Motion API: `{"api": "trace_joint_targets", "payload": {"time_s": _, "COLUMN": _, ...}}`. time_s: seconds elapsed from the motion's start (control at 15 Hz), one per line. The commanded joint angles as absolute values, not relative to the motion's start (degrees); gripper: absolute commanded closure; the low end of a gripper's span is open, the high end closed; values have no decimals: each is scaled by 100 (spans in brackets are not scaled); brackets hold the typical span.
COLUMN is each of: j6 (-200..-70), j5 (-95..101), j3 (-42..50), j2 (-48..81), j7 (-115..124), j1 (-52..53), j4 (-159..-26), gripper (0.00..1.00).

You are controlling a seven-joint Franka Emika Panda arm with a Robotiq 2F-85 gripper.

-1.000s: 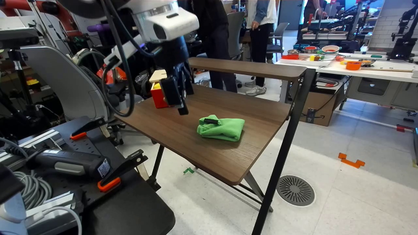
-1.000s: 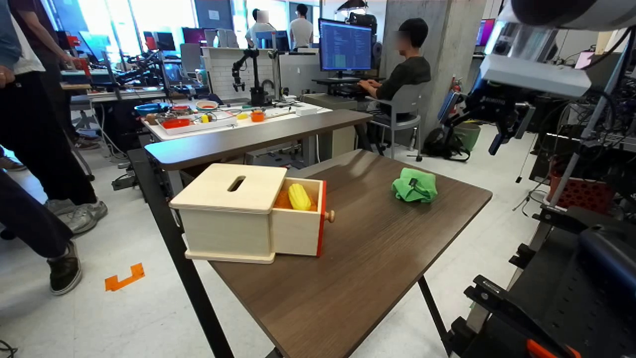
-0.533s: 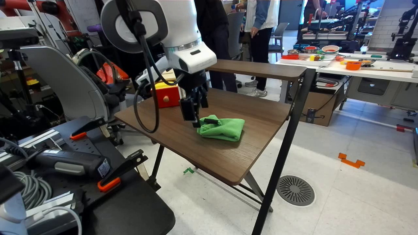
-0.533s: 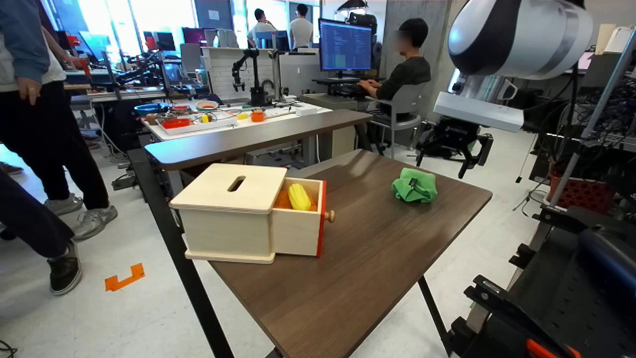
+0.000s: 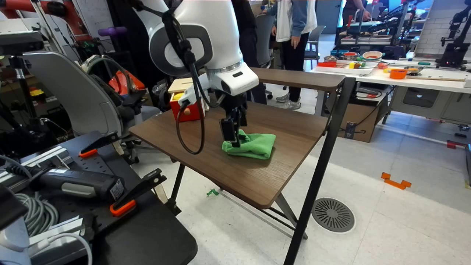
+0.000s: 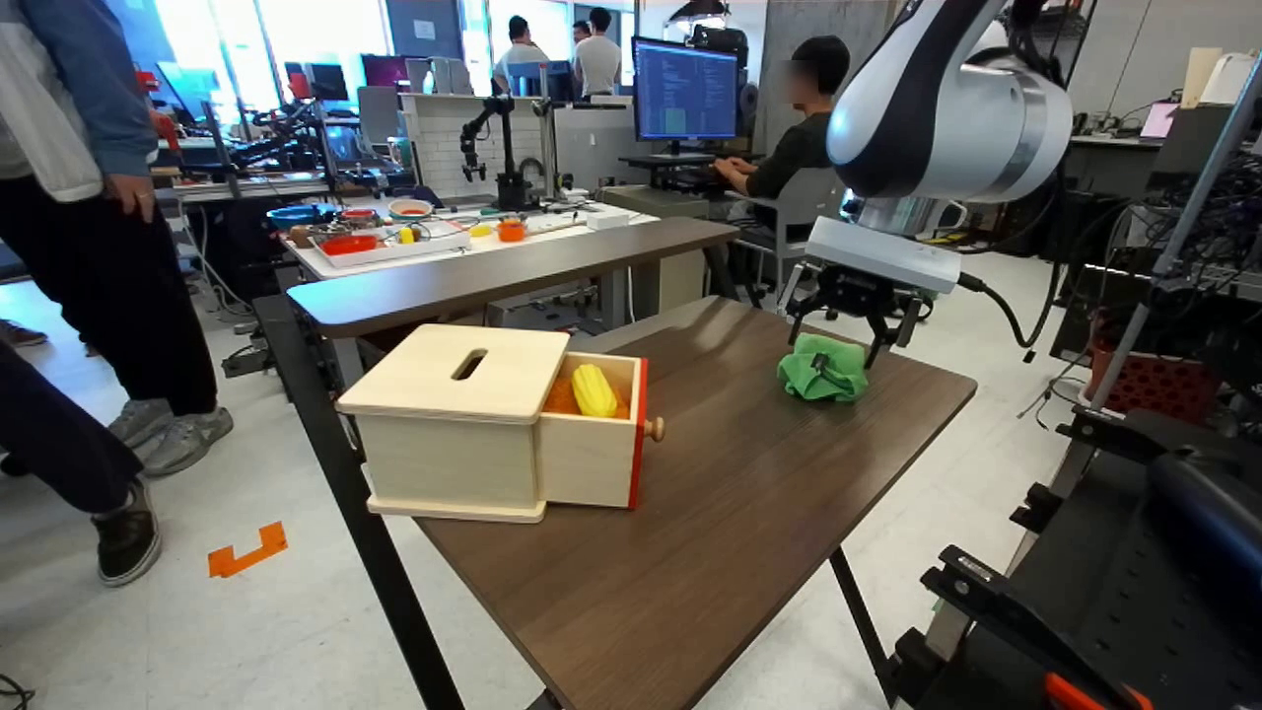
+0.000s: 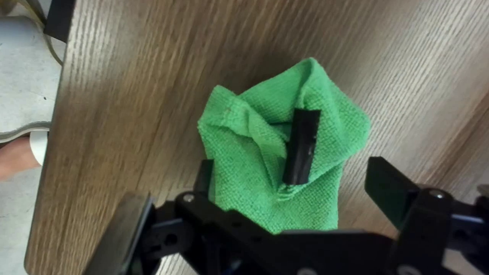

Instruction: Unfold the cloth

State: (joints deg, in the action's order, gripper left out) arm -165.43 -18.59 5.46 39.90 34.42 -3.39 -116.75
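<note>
The green cloth lies folded in a bundle on the brown table, in both exterior views (image 5: 259,144) (image 6: 834,383) and in the wrist view (image 7: 244,164). A short black strip (image 7: 302,147) lies on its top fold. My gripper (image 7: 292,166) is open, with its fingers wide apart and nothing held. In the wrist view one finger overlaps the cloth's left edge and the other is over bare wood to its right. In both exterior views the gripper (image 5: 240,136) (image 6: 833,348) points down just above the cloth. Whether a fingertip touches it, I cannot tell.
A wooden box (image 6: 449,459) with a pulled-out, red-fronted drawer (image 5: 187,112) holding a yellow item stands at one end of the table (image 6: 690,572). A raised shelf (image 6: 523,271) runs along one long side. A black cart (image 5: 147,228) stands nearby.
My arm has swung across the table and come down, bringing the open gripper from beside the cloth to over it. The cloth and the box have not moved.
</note>
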Motion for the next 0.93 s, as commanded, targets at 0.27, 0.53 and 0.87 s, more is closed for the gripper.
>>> {"api": "trace_joint_targets", "payload": {"time_s": 0.27, "j6": -16386, "j5": -2051, "j3": 447, "j2": 4195, "j7": 3420, "j1": -280, "j4": -11293, "gripper": 0}}
{"api": "trace_joint_targets", "payload": {"time_s": 0.53, "j6": -16461, "j5": -2089, "j3": 285, "j2": 3958, "j7": 3293, "j1": -353, "j4": -11513, "gripper": 0}}
{"api": "trace_joint_targets", "payload": {"time_s": 0.87, "j6": -16617, "j5": -2188, "j3": 186, "j2": 3825, "j7": 3257, "j1": -387, "j4": -11627, "gripper": 0}}
